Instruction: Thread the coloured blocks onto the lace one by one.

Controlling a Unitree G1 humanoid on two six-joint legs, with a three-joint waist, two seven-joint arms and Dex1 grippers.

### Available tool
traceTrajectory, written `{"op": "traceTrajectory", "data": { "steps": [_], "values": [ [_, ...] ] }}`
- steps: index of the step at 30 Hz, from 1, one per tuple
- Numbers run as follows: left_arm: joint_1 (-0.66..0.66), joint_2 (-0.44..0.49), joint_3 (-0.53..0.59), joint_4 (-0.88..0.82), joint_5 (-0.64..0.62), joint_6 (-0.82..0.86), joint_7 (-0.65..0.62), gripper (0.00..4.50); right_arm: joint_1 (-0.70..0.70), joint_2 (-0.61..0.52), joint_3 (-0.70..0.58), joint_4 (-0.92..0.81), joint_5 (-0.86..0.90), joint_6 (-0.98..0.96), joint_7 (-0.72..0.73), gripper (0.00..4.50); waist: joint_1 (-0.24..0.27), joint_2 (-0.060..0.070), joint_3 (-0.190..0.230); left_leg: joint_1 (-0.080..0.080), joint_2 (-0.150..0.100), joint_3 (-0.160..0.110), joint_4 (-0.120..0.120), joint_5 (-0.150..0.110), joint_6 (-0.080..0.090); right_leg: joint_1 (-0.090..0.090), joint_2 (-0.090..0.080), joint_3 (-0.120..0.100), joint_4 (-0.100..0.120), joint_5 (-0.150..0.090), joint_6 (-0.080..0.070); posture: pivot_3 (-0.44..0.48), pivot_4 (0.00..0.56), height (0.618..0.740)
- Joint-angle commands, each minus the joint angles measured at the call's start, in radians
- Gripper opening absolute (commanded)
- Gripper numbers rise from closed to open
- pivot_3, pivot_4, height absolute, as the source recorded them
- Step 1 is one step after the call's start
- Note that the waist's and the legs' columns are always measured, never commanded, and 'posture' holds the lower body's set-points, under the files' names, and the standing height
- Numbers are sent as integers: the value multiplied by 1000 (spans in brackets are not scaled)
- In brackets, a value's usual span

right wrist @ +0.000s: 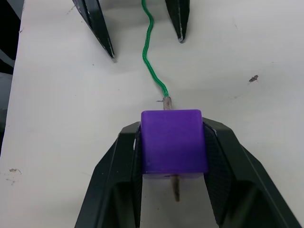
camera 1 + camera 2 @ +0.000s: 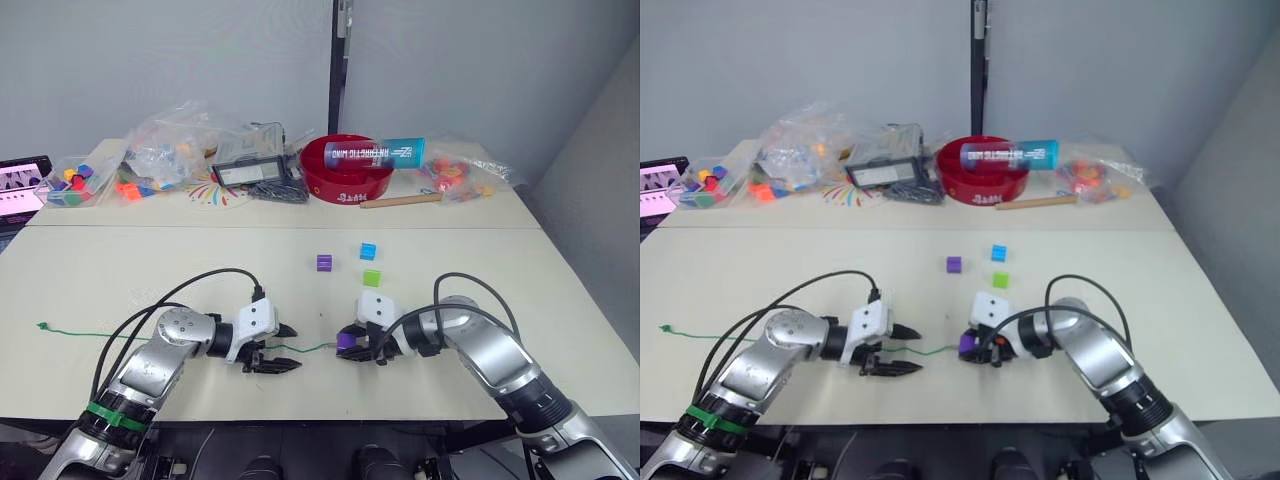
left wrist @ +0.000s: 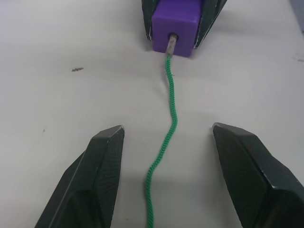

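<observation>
From the head camera I see the thin green cord lace (image 2: 100, 334) starting at a small knot far out on my left of the cream table (image 2: 120, 270), running right under my left arm, which lies low and bent at the elbow across the near edge of the table. The left gripper (image 2: 281, 347) points right toward the other one, its jaws spread apart with nothing between them but the lace lying flat on the table, untouched by either finger in the left wrist view. Just right of it, the right arm reaches in from the right with its elbow out, and the right gripper (image 1: 174, 156) faces left, jaws clamped on the two sides of a small purple plastic cube (image 1: 174, 141). The lace's pale stiff tip (image 1: 175, 186) passes through the cube's hole and pokes out on the side toward the right wrist. Beyond the grippers, further back on the table, sit a second purple cube (image 2: 324, 262), a blue cube (image 2: 368, 251) and a light green cube (image 2: 371, 278), all apart from each other. I cannot make out a dark green cube. Along the far edge, clear bags of mixed toy pieces (image 2: 170, 150) and a red bowl (image 2: 345, 172) are too jumbled to sort out.
</observation>
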Motion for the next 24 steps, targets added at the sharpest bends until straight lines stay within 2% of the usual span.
{"op": "traceTrajectory", "data": {
  "steps": [1,7,11,24],
  "values": [
    [-24,-16,-26,40,48,-34,29,3129,18,-11,26,9,-8,22,4,1199,0,0,0,0,0,0,0,0,0,0,0,0,0,0,0,0,150,731],
    [-41,-17,-72,61,84,-33,9,1300,17,-17,18,4,-5,28,3,1199,0,0,-1,0,0,0,0,0,0,0,0,0,0,0,0,0,150,731],
    [-38,-20,-67,42,49,-7,-6,34,18,-16,16,3,-5,30,0,1199,-1,0,-1,0,0,0,0,0,0,0,0,0,0,0,0,0,150,731],
    [-88,-60,-57,-40,13,79,-9,34,13,-14,19,11,-3,27,-4,1199,-2,0,-1,0,0,0,0,0,0,0,0,0,0,0,0,0,150,731]
  ]
}}
